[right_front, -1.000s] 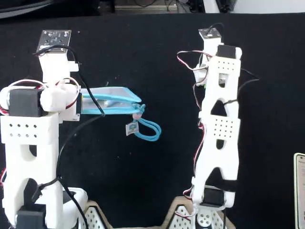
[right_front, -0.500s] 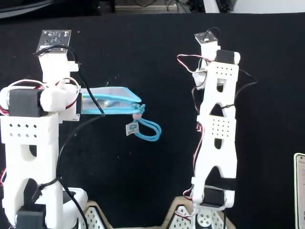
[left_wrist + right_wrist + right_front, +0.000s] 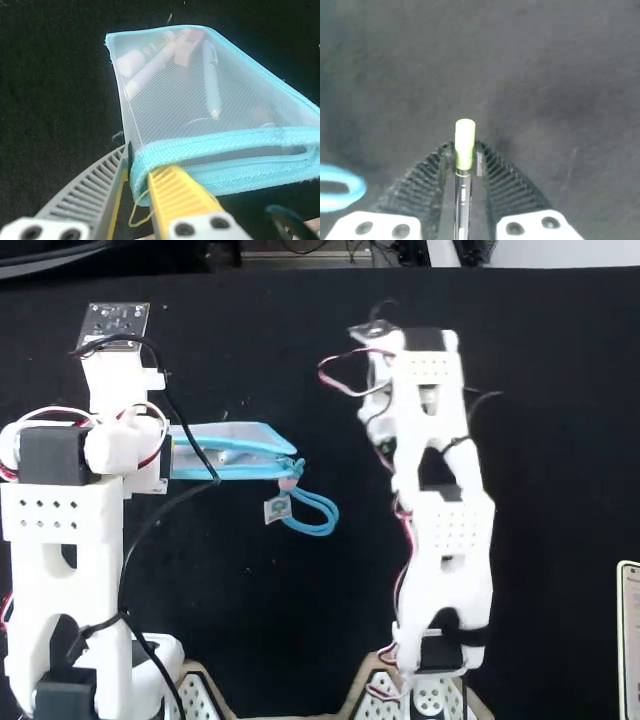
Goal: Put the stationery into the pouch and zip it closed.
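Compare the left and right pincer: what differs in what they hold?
The left pincer is shut on a corner of the blue-trimmed mesh pouch; the right pincer is shut on a single pen. The left pincer has one yellow finger and one grey; the right pincer's fingers are both dark. The left pincer's pouch already holds stationery; the right pincer's pen is outside it. Shared: both are shut on a task thing.
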